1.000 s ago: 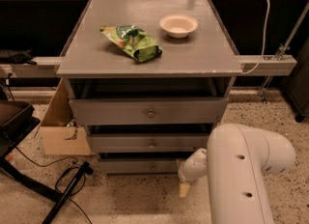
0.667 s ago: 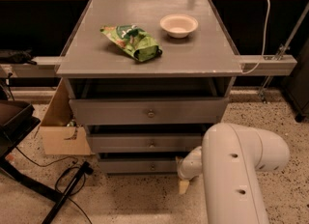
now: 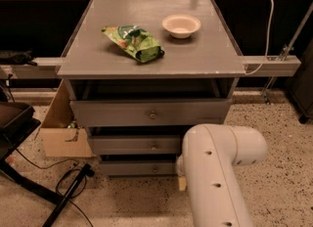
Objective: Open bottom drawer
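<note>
The gripper (image 3: 182, 181), mostly hidden by the arm (image 3: 215, 172), fully open, sits just right of the bottom drawer (image 3: 132, 168)

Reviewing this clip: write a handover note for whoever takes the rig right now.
The gripper is low by the right end of the bottom drawer, mostly hidden behind the white arm, not on the knob.
The bottom drawer, the grey cabinet's lowest flat grey front, looks shut; its small round metal knob is free.
Done: nothing on the drawer yet.
Left: reach the knob, grip it, pull the drawer out.
</note>
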`<state>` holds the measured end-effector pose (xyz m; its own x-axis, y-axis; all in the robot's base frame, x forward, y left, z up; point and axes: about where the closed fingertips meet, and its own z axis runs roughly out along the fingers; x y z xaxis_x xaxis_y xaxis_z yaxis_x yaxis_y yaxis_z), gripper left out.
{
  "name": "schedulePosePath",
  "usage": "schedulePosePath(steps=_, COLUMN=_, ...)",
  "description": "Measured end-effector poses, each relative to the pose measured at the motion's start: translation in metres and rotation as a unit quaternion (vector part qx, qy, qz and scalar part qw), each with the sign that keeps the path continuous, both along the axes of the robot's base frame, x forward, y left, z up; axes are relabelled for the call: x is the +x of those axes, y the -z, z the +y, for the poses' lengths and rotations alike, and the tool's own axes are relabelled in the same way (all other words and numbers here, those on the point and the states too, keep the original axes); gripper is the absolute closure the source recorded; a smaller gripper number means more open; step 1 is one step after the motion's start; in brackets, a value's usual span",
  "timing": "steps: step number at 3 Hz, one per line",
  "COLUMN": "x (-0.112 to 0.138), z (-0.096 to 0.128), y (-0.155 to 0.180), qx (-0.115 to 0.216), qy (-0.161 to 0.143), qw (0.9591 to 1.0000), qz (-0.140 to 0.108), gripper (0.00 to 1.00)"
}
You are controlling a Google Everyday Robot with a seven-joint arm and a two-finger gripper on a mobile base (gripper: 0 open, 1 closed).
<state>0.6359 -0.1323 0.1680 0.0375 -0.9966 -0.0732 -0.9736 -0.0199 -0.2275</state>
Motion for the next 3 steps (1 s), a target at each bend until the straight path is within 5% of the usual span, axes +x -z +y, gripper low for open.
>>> schedulePosePath(steps=1, x=0.012, z=0.003, y=0.009, qx=-0.016, qy=0.009, qw=0.9998, qz=-0.003, gripper=0.00)
schedulePosePath(steps=3, x=-0.014, z=-0.014, y=0.023, qx=-0.022, qy=0.041, qw=0.9987, qz=0.021, gripper=0.39)
